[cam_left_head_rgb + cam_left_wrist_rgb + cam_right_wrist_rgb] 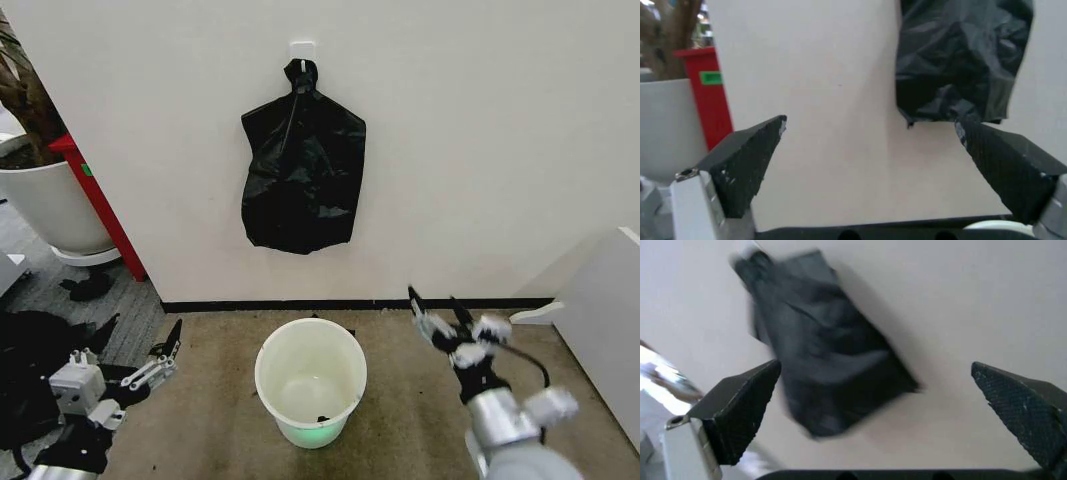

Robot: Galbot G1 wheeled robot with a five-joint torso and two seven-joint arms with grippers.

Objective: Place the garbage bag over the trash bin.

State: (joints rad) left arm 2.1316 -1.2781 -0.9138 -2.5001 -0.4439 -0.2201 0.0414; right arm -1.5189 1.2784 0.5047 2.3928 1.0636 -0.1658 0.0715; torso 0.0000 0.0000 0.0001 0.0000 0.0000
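— Counts first: what did we have?

— We counted one garbage bag [302, 170], one trash bin [311, 380] and two pincers. The bag hung from a white hook [302, 49] on the wall [480, 130], directly above the bin, well apart from it.

— Which way did it lie?

— Its long axis ran vertically, the gathered neck at the hook and the wide body drooping down. The bin stood upright on the carpet [400, 400], mouth up.

— And the pincers?

— We saw the left pincer [168, 355] low beside the bin on our left, jaws spread, holding nothing. The right pincer [437, 309] hung on the bin's other side, jaws also apart and empty.

— Anything unclear?

— In the left wrist view the bag's [960, 60] top was cut off; a small dark speck inside the bin we couldn't identify.
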